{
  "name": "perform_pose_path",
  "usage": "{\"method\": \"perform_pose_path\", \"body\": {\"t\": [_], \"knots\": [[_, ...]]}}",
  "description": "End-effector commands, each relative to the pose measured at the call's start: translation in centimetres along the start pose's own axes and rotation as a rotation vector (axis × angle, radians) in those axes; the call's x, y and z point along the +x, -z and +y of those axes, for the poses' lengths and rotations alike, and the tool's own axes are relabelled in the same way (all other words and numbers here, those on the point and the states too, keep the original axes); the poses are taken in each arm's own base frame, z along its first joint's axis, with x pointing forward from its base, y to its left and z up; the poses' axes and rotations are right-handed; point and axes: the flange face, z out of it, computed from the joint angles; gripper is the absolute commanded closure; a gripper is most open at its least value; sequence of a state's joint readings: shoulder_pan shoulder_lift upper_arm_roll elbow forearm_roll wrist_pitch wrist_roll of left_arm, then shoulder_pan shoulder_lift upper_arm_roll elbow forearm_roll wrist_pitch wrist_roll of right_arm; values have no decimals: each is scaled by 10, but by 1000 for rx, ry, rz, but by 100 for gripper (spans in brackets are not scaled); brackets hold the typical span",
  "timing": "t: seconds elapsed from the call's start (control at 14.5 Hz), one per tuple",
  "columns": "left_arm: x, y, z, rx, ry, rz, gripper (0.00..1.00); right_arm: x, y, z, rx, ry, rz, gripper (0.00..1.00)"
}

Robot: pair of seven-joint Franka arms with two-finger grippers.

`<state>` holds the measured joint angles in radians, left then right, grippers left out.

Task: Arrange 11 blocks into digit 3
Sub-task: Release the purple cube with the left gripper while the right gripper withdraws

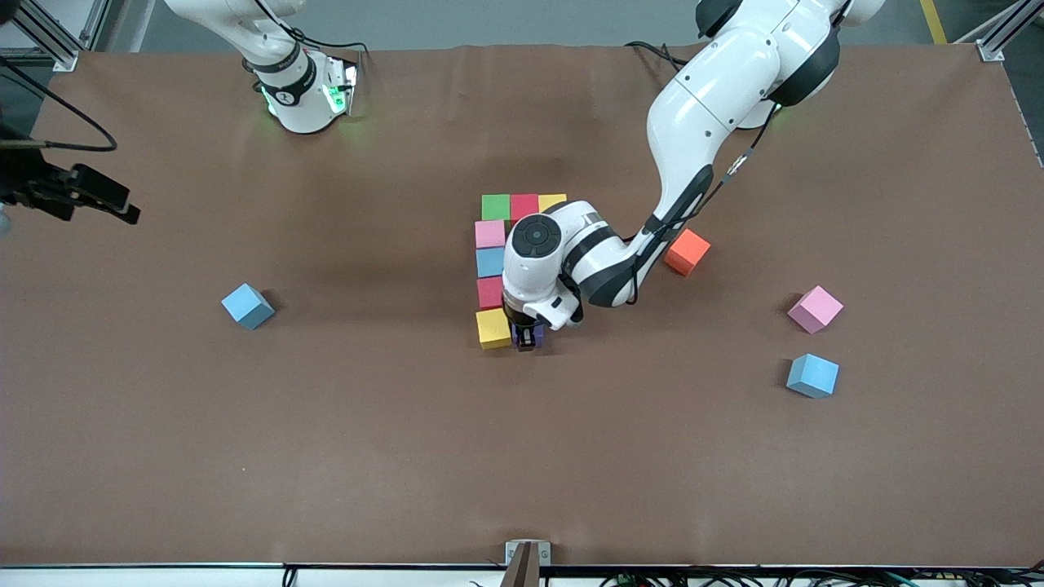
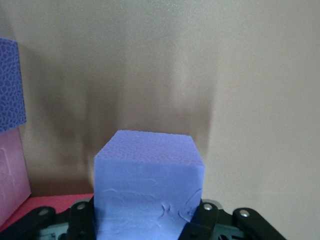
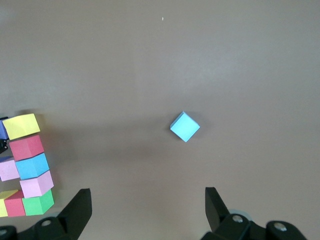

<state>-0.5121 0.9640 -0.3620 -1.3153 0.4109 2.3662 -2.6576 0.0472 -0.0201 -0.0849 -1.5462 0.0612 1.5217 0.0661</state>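
Observation:
My left gripper [image 1: 528, 336] is shut on a purple block [image 1: 528, 334], low at the table beside a yellow block [image 1: 493, 328]. In the left wrist view the purple block [image 2: 148, 175] fills the gap between the fingers [image 2: 80, 212]. The part-built digit 3 has a bar of green [image 1: 495, 206], red [image 1: 524, 205] and yellow [image 1: 552, 200], then pink [image 1: 490, 234], light blue [image 1: 490, 262] and red [image 1: 489, 292] down to the yellow block. The left wrist hides the blocks beside these. My right gripper [image 1: 114, 204] moves open at the right arm's end of the table.
Loose cubes lie apart from the figure: light blue [image 1: 248, 306] toward the right arm's end, also in the right wrist view [image 3: 185, 126]; orange [image 1: 687, 251], pink [image 1: 815, 309] and light blue [image 1: 812, 375] toward the left arm's end. The left wrist view shows another purple block [image 2: 10, 85] above a pink one [image 2: 12, 170].

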Motion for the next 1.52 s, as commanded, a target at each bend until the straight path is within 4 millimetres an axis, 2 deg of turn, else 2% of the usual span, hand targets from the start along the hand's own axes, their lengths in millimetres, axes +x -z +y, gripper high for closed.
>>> {"method": "perform_pose_path", "body": {"t": [0.0, 0.14, 0.28, 0.34, 0.41, 0.62, 0.83, 1.03, 1.17, 1.24, 1.45], "knots": [[-5, -5, 1, -4, 3, -10, 61, 3, 10, 2, -19, -8, 13, 0], [-4, -5, 2, -5, -2, -10, 50, 3, 18, 0, -18, -1, 29, 0], [-3, -5, 3, -7, -7, -8, 29, 3, 18, -2, -18, 2, 28, 0], [-3, -4, 3, -7, -26, -8, 9, 4, 18, -2, -16, 2, 30, 0], [-4, -2, 3, -10, -32, -10, 0, 4, 19, -2, -16, 3, 34, 0], [-5, 4, 4, -17, -54, -5, 0, 4, 23, 0, -16, 0, 41, 0], [-4, 30, 17, -41, -64, -23, 0, 3, 17, -7, -18, 6, 8, 0], [-6, 53, 11, -45, -78, -14, 0, 4, 16, -7, -19, 7, 7, 0], [-8, 67, -3, -5, -137, 44, 0, 4, 17, -3, -21, -1, 10, 0], [-11, 81, -7, 9, -174, 58, 0, 4, 19, 0, -21, -5, 15, 0], [10, 122, 28, -16, -184, 50, 0, 4, 22, 3, -28, -9, 23, 0]]}}
